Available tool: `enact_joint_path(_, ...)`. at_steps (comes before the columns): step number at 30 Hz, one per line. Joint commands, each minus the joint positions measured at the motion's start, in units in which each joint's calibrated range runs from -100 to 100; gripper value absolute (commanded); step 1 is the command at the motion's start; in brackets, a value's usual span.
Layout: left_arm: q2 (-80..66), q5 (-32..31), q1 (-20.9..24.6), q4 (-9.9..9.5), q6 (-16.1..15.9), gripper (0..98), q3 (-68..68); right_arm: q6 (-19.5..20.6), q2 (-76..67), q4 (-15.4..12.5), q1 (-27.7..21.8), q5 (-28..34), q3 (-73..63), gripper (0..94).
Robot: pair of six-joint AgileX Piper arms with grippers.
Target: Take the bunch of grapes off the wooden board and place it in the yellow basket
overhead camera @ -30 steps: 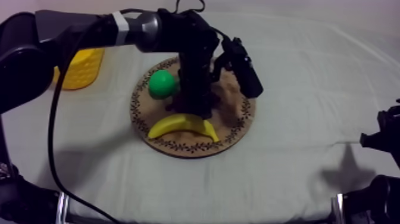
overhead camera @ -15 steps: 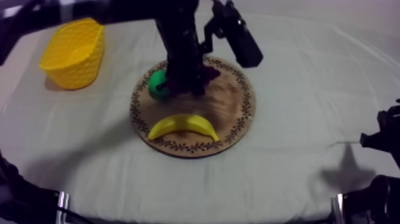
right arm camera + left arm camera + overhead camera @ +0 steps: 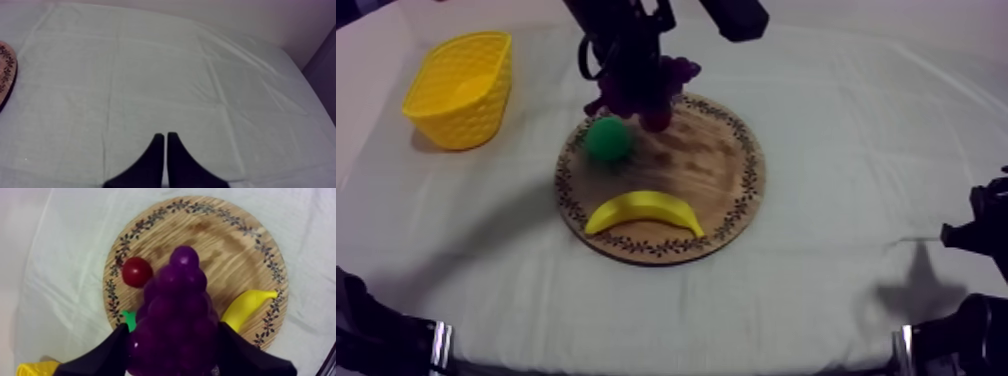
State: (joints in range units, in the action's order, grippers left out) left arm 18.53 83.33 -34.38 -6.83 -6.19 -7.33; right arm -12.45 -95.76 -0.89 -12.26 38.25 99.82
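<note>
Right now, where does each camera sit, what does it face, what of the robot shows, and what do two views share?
Top view: above the table, slanting down on board, basket; left gripper holding grapes.
Left wrist view: on left arm, looking down past grapes to board; own fingers.
Right wrist view: on right arm, facing across the table; right gripper shut.
Shared: top and left wrist show the banana.

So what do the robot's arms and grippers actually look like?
Both are black. The left arm and right arm are rounded, each with a silvery band by its base. The left gripper and right gripper each have two plain black fingers tapering to tips.
</note>
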Motion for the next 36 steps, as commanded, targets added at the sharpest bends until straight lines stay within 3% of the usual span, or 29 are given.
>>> enact_joint_path(1,-0.2,0.0,1.0,0.20,0.2,29.0,-0.1,0.0,0.0,0.0,0.0,0.0,0.0,0.3)
enact_joint_path(13,-0.6,-1.0,11.4,2.34,0.6,28.6,-1.1,0.0,0.0,0.0,0.0,0.0,0.0,0.3)
enact_joint_path(22,0.4,-1.5,20.6,2.65,2.6,27.1,-3.2,0.0,0.0,0.0,0.0,0.0,0.0,0.3)
enact_joint_path(36,0.9,-1.5,32.9,2.54,2.7,29.3,-2.8,0.0,0.0,0.0,0.0,0.0,0.0,0.3)
